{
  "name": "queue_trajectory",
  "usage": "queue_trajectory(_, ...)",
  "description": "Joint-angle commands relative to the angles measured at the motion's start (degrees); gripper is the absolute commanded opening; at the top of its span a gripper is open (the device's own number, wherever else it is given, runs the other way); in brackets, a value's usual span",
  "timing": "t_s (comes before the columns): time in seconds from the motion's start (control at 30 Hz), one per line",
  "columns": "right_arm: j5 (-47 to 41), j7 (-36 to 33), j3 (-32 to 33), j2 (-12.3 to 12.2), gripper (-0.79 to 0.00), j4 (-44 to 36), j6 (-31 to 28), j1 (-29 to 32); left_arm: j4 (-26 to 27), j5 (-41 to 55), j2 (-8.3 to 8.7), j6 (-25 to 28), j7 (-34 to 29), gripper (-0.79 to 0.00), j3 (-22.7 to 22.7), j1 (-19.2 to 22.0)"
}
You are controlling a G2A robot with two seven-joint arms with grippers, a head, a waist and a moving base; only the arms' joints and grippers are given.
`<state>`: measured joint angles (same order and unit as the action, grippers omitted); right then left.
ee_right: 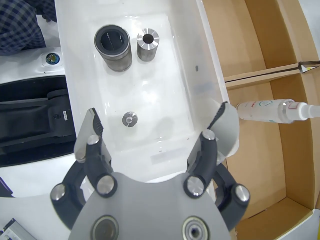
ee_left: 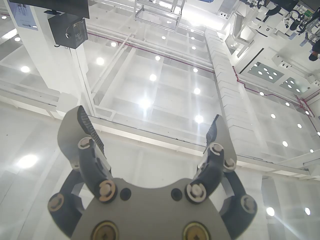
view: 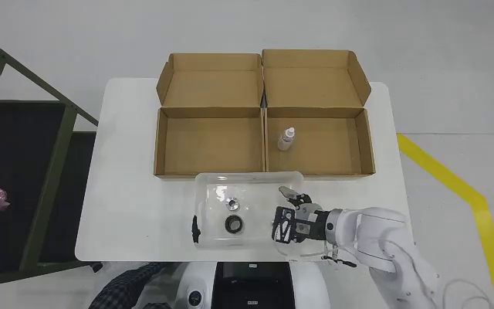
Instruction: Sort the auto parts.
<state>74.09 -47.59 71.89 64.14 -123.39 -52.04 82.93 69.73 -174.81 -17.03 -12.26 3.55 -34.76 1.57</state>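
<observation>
A clear plastic bin [view: 202,202] holds the parts at the table's near edge. In it stand a large dark linear bearing [ee_right: 113,48] [view: 235,225], a steel bushing [ee_right: 148,44] [view: 231,205] and a small metal piece [ee_right: 129,119]. My right gripper [ee_right: 158,118] [view: 284,212] hovers open over the bin's right end, with the small piece below and between its fingers, nearer one fingertip [ee_right: 94,122]. A white bottle [view: 285,139] [ee_right: 272,112] stands in the right cardboard box [view: 332,151]. My left gripper [ee_left: 150,128] is open, empty and aimed at the ceiling.
The left cardboard box [view: 208,147] stands beside the right one behind the bin, both with lids folded back. Black tape [view: 195,228] sticks to the bin's left end. A person's checked sleeve [view: 123,290] shows at the table's near edge.
</observation>
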Motion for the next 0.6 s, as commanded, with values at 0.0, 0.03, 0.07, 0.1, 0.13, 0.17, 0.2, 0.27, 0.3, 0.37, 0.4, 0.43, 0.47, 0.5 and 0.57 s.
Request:
queue_trajectory(0.0,-0.03,-0.8,-0.33,-0.16,-0.188,0.73,-0.25,-0.6,0.0,0.0,0.0,0.0,0.0,0.0,0.0,0.0)
queue_trajectory(0.03,-0.07,-1.11,-0.52,-0.23,-0.2,0.97,-0.36,-0.83,0.0,0.0,0.0,0.0,0.0,0.0,0.0,0.0)
queue_trajectory(0.07,-0.12,-1.41,-0.68,-0.29,-0.206,1.21,-0.4,-1.05,0.0,0.0,0.0,0.0,0.0,0.0,0.0,0.0)
queue_trajectory(0.1,-0.28,-1.62,-0.83,-0.36,-0.203,1.47,-0.48,-1.28,0.0,0.0,0.0,0.0,0.0,0.0,0.0,0.0)
queue_trajectory(0.13,-0.38,-1.94,-1.0,-0.43,-0.191,1.74,-0.6,-1.51,0.0,0.0,0.0,0.0,0.0,0.0,0.0,0.0)
queue_trajectory(0.17,-0.42,-2.29,-1.21,-0.5,-0.191,1.96,-0.75,-1.74,0.0,0.0,0.0,0.0,0.0,0.0,0.0,0.0)
queue_trajectory(0.2,-0.4,-2.67,-1.46,-0.57,-0.188,2.14,-0.96,-1.95,0.0,0.0,0.0,0.0,0.0,0.0,0.0,0.0)
queue_trajectory(0.27,-0.33,-3.32,-1.96,-0.7,-0.185,2.4,-1.34,-2.24,0.0,0.0,0.0,0.0,0.0,0.0,0.0,0.0)
queue_trajectory(0.3,-0.07,-3.39,-2.26,-0.78,-0.185,2.55,-1.26,-2.35,0.0,0.0,0.0,0.0,0.0,0.0,0.0,0.0)
queue_trajectory(0.37,0.61,-3.41,-3.05,-1.01,-0.2,2.87,-1.23,-2.61,0.0,0.0,0.0,0.0,0.0,0.0,0.0,0.0)
queue_trajectory(0.4,0.93,-3.44,-3.41,-1.14,-0.206,2.99,-1.21,-2.75,0.0,0.0,0.0,0.0,0.0,0.0,0.0,0.0)
queue_trajectory(0.43,1.19,-3.49,-3.78,-1.26,-0.215,3.14,-1.16,-2.88,0.0,0.0,0.0,0.0,0.0,0.0,0.0,0.0)
queue_trajectory(0.47,1.51,-3.53,-4.2,-1.38,-0.222,3.31,-1.11,-3.03,0.0,0.0,0.0,0.0,0.0,0.0,0.0,0.0)
queue_trajectory(0.5,1.79,-3.56,-4.62,-1.5,-0.234,3.45,-1.08,-3.2,0.0,0.0,0.0,0.0,0.0,0.0,0.0,0.0)
queue_trajectory(0.57,2.15,-3.69,-5.42,-1.73,-0.259,3.83,-0.95,-3.62,0.0,0.0,0.0,0.0,0.0,0.0,0.0,0.0)
